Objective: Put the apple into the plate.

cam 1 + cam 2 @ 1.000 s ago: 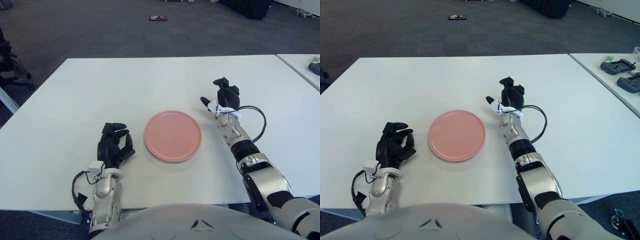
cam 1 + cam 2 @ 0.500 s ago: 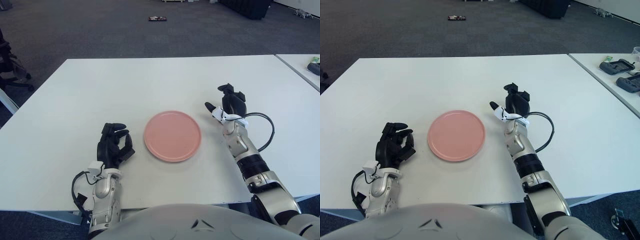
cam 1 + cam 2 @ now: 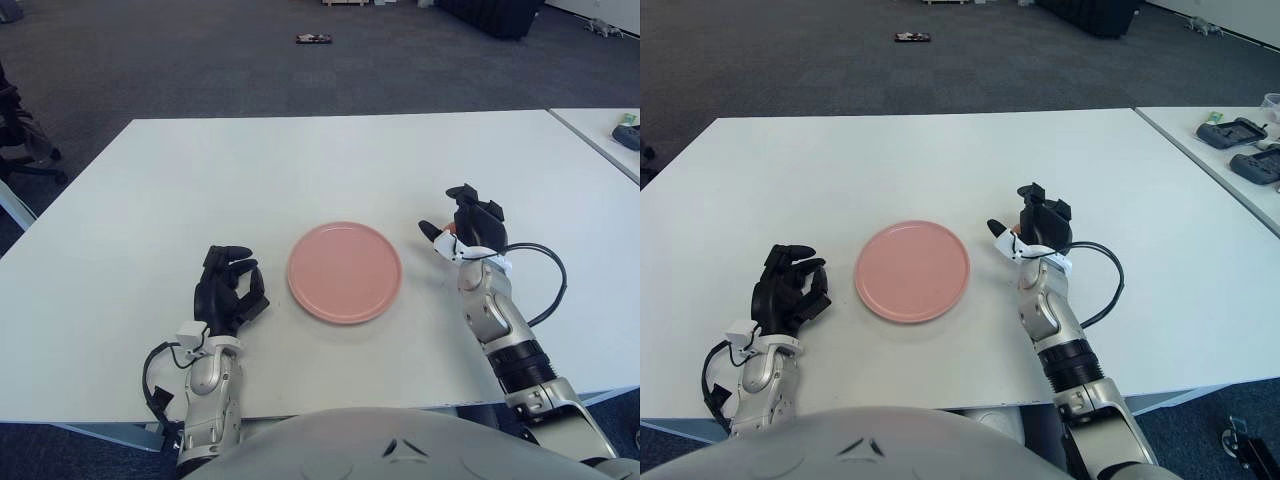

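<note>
A round pink plate [image 3: 345,272] lies flat on the white table [image 3: 300,160], with nothing on it. My right hand [image 3: 462,228] is just right of the plate's far-right rim, held a little above the table. Its black fingers [image 3: 478,215] are open over a small reddish thing, the apple [image 3: 449,228], of which only a sliver shows between thumb and fingers. My left hand [image 3: 230,292] shows left of the plate, fingers loosely bent and holding nothing.
A black cable [image 3: 548,290] loops out from my right wrist. A second white table [image 3: 1230,150] with dark devices stands at the right. An office chair [image 3: 20,130] is on the floor at the far left, and a small dark object [image 3: 315,38] lies far off on the carpet.
My right hand has drawn back toward me and to the right, not yet holding the apple. The plate and left hand have not moved.
</note>
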